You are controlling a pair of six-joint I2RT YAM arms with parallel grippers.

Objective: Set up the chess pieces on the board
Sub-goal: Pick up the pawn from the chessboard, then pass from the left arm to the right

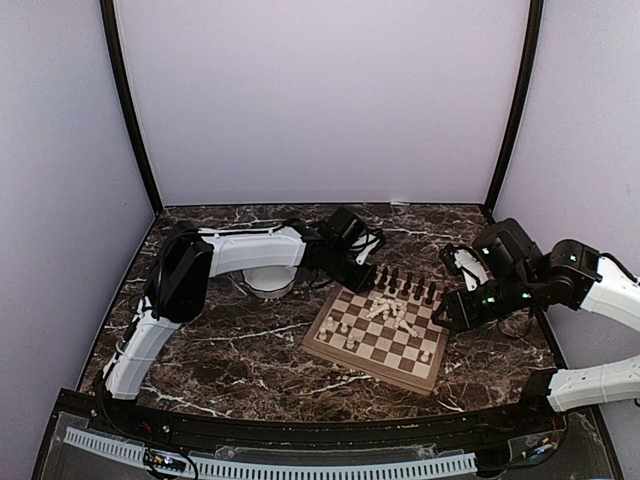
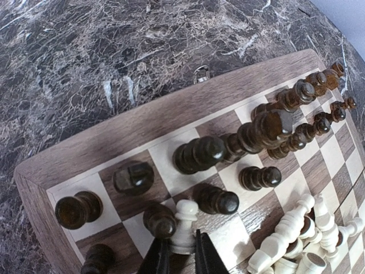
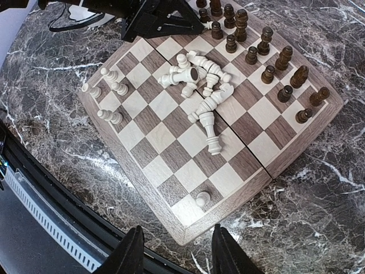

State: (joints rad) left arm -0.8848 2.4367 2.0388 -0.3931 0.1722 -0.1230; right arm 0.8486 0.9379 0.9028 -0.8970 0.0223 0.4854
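The left tool [image 2: 182, 242] is pinching a pale pawn [image 2: 185, 217] low on its body, among the dark pieces [image 2: 251, 134] at the board's [image 2: 114, 137] corner. The pawn is likely proving light, smooth and tippy. The right tool [image 3: 178, 240] is hanging open beside the board.

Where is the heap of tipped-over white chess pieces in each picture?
Top view: the heap of pale pieces lies in the middle of the board, right of the picture's centre.
Left wrist view: the heap is in the bottom right corner.
Right wrist view: the heap is just above the picture's centre.
Shared landmark: the standing dark pieces along the board's edge beside the heap.
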